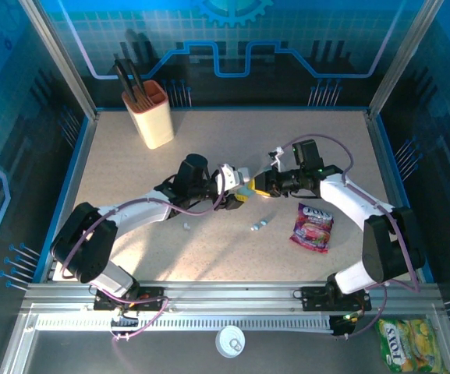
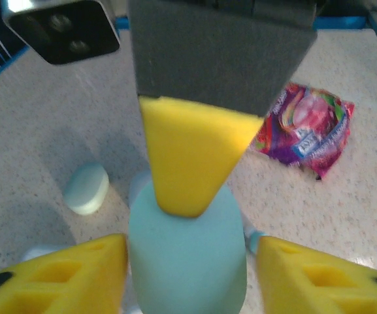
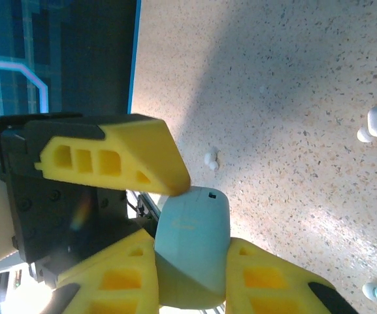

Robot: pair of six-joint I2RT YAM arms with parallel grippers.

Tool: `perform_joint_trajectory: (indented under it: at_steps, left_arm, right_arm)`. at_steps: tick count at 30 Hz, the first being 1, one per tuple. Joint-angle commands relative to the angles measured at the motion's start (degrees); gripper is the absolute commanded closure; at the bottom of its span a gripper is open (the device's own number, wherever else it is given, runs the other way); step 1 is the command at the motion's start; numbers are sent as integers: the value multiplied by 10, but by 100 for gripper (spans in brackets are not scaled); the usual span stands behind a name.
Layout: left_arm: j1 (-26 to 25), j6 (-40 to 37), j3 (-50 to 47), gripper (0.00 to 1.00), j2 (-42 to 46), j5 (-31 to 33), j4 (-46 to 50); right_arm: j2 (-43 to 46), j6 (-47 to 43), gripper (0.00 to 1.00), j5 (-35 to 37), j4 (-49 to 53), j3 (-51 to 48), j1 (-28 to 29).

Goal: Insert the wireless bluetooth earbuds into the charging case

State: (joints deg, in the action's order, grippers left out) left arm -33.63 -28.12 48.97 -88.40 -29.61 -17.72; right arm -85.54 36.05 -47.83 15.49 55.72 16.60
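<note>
The left arm (image 1: 131, 214) and the right arm (image 1: 357, 206) are both white with round black joints, thin purple cables (image 1: 335, 140) loop along them, and their fat yellow fingers (image 2: 97, 268) have little square holes.

The table (image 1: 123, 187) has a beige speckled top edged in blue. A cream holder (image 1: 154, 117) with dark utensils stands upright near its far left corner. A bright sweet packet (image 1: 313, 227) lies flat, right of centre. Near its left are small light-blue and white earbuds (image 1: 259, 224), with another tiny bud (image 1: 186, 226) farther left. In the left wrist view, a pale rounded case (image 2: 87, 188) rests on the top.
</note>
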Motion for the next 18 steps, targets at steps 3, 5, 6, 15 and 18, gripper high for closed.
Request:
perform_joint_trajectory:
  at_steps: [3, 5, 6, 15, 18]
  left_arm:
    - [-2, 74, -57, 8, 27, 32, -153]
    - [-1, 115, -84, 1, 34, 49, -228]
    - [-1, 131, -100, 1, 34, 56, -276]
    - [-1, 244, -161, 5, -22, 56, -583]
    - [0, 275, -155, 11, -37, 43, -622]
  right_arm:
    - [34, 55, 84, -37, -66, -16, -24]
    - [43, 90, 84, -59, -104, -27, -32]
    - [48, 114, 84, -73, -133, -36, -35]
    - [96, 331, 84, -111, -373, -105, -43]
    - [106, 402, 84, -119, -455, -123, -42]
